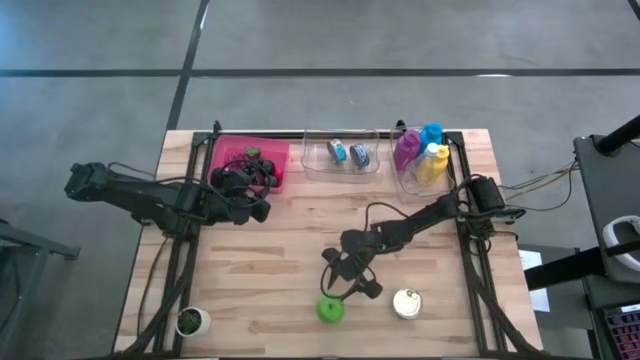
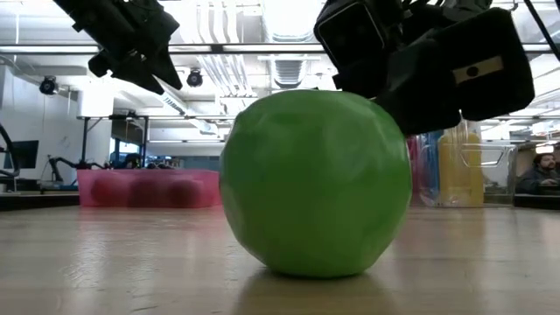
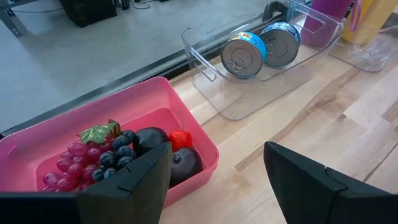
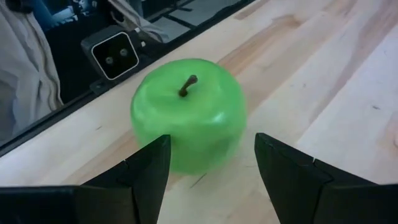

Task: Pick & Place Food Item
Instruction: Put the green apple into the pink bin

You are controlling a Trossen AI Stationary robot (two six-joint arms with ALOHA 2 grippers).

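From above, the green apple [image 1: 330, 309] sits on the wooden bench [image 1: 290, 250] near its front edge, with a tin can [image 1: 406, 303] just to its right. The right gripper [image 1: 352, 285] hangs just behind the apple, fingers spread and holding nothing. The left gripper [image 1: 262, 178] hovers at the pink bin [image 1: 275, 152] in the back left corner. A clear tray [image 1: 342, 165] with two cans and a clear bin of bottles [image 1: 420, 155] line the back edge; a small potted plant [image 1: 191, 321] stands at the front left.

At bench height, the apple [image 2: 315, 184] fills the middle, resting on the wood, the right arm [image 2: 429, 61] dark above it.

The left wrist shows spread fingers [image 3: 134, 180] empty over the pink bin [image 3: 205, 149], which holds grapes [image 3: 78, 155], a strawberry [image 3: 180, 138] and dark fruit.

The right wrist shows the stemmed apple [image 4: 188, 115] beyond open fingers [image 4: 146, 168], untouched.
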